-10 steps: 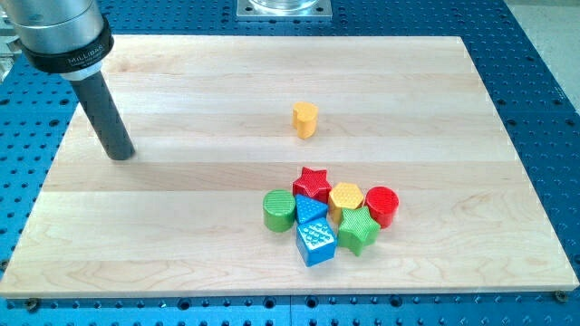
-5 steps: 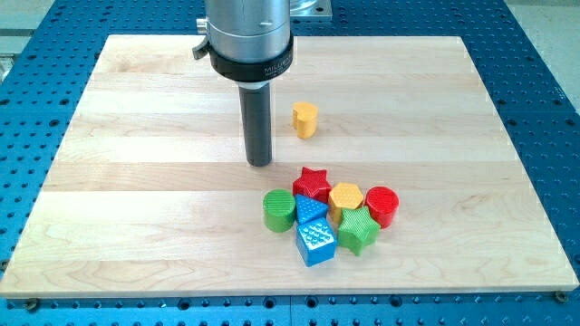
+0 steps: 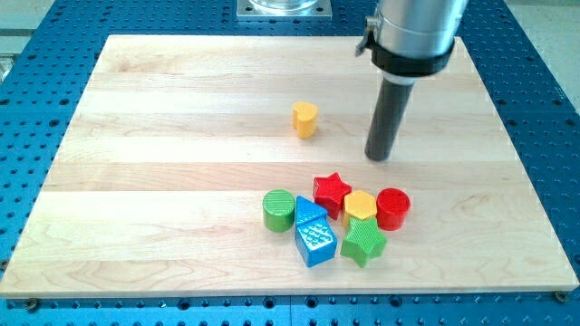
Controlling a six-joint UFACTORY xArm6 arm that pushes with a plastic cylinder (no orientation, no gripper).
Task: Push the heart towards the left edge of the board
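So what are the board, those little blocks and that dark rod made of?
The board looks like pale wood: joined planks with visible grain and a smooth, low-sheen finish. The blocks look like plastic, possibly printed: the blue cube and green star have dotted or ridged tops, and the yellow heart is matte. The rod is dark and smooth, metal or hard plastic; I cannot tell which.

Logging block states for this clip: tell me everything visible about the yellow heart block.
The yellow heart is a small orange-yellow block, plastic-looking, standing upright with its heart-shaped face up. It sits alone on the wooden board, slightly above centre, touching nothing. My tip is to its right and slightly lower in the view, apart from it. The block cluster lies below, well clear.
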